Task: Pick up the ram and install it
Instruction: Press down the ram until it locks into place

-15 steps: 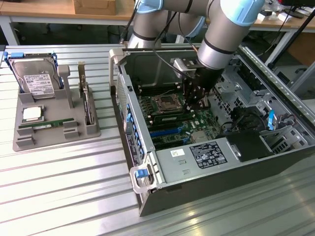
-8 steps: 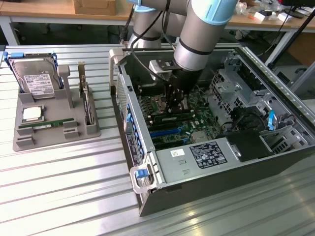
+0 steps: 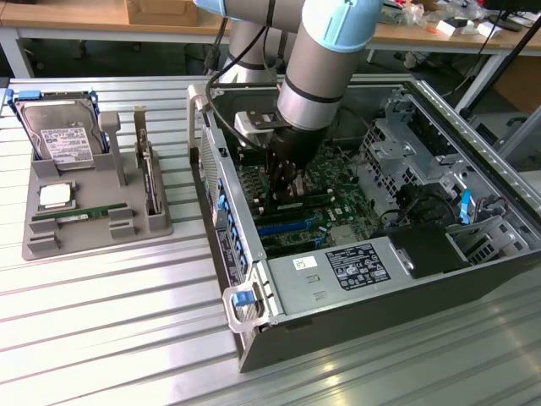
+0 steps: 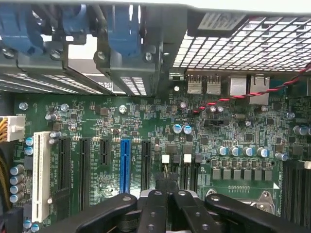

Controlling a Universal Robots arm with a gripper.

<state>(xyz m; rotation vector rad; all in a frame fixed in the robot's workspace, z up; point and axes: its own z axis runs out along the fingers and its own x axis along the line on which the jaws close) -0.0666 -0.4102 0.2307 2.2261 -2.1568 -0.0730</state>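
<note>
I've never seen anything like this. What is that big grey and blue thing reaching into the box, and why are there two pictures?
That is a robot arm, a jointed machine that moves much like a human arm. At its end is a gripper with black fingers, which are shut. The exterior view is taken by a camera standing off to one side. The wrist view comes from a camera on the arm itself, looking past the fingers at the green motherboard.

The box is an open computer case lying on a metal table. The gripper is down inside it, over the motherboard. On the exterior view's left sits a grey holder tray with spare parts: a hard drive, a square silver processor chip and a thin green ram stick. I cannot tell whether the fingers hold anything.
</note>
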